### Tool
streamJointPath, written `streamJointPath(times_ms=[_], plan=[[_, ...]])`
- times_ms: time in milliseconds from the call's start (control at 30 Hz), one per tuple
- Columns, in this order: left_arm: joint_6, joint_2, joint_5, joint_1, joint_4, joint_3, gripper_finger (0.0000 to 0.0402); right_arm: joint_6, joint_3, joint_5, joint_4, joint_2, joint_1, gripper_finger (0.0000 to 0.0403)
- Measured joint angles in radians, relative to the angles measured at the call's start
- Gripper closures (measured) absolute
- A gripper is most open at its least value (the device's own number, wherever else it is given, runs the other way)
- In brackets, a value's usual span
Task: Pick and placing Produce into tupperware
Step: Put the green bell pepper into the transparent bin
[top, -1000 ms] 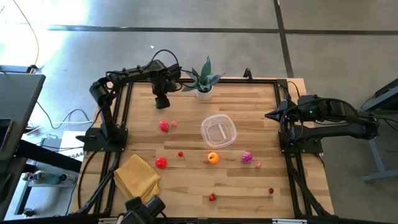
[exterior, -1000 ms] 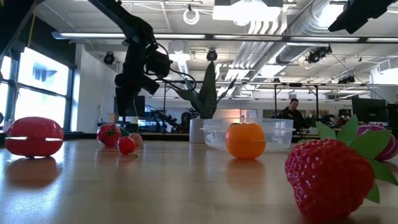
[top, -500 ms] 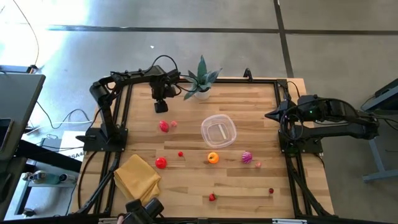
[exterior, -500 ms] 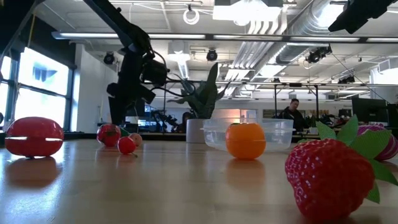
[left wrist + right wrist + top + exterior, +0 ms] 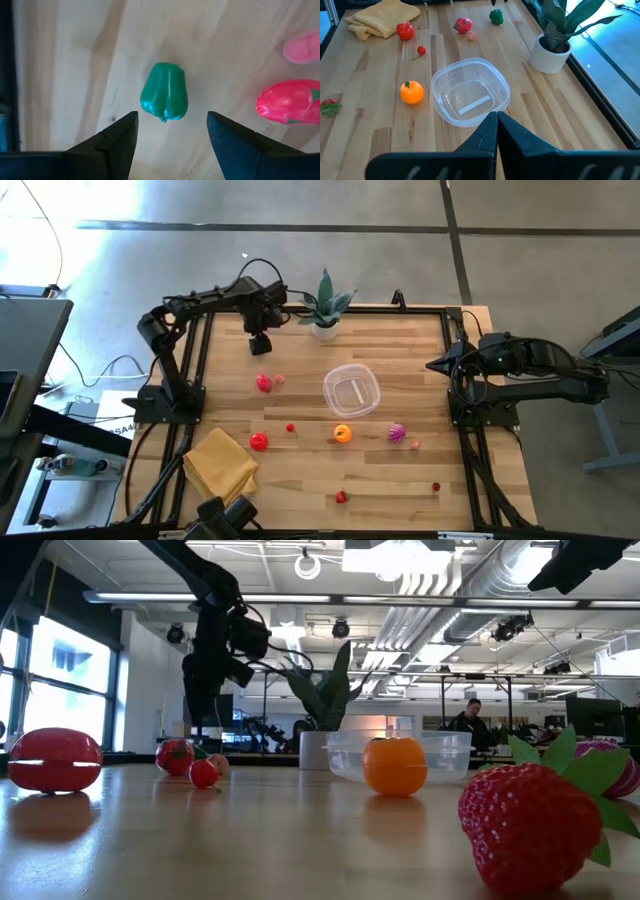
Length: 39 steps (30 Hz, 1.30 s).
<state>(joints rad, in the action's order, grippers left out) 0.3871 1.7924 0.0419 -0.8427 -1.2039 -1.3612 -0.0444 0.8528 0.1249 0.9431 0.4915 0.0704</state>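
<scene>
My left gripper (image 5: 171, 117) is open and hangs above the far-left part of the table (image 5: 260, 342), pointing down. A green toy pepper (image 5: 164, 97) lies on its side on the wood below it, between the two fingers' lines and untouched. A red tomato (image 5: 287, 102) and a small pink piece (image 5: 302, 46) lie close by. The clear tupperware (image 5: 351, 391) stands mid-table with no produce inside (image 5: 470, 97). An orange (image 5: 343, 434), a magenta piece (image 5: 397, 432), a strawberry (image 5: 341, 497) and small red pieces are scattered nearer. My right gripper (image 5: 496, 125) is shut and waits at the right edge (image 5: 435, 365).
A potted green plant (image 5: 324, 310) stands at the far edge, just right of my left gripper. A folded yellow cloth (image 5: 220, 465) lies at the near-left corner. A black frame (image 5: 455, 380) borders the table. In the low view a person (image 5: 468, 720) stands far back in the room.
My left gripper dipped toward the table and tipped, then rose back and hangs straight again over the far-left area. The plant's leaves stand differently than a second ago.
</scene>
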Motion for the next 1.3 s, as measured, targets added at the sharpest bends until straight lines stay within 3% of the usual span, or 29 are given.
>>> streamJointPath(times_ms=[433, 1300], plan=[[0.007, -0.035, -0.054, -0.049, 0.177, 0.158, 0.0176, 0.0, 0.0, 0.0, 0.0, 0.0, 0.0, 0.0403], [0.01, -0.037, -0.034, -0.068, 0.391, 0.309, 0.0176, 0.0, 0.0, 0.0, 0.0, 0.0, 0.0, 0.0403]])
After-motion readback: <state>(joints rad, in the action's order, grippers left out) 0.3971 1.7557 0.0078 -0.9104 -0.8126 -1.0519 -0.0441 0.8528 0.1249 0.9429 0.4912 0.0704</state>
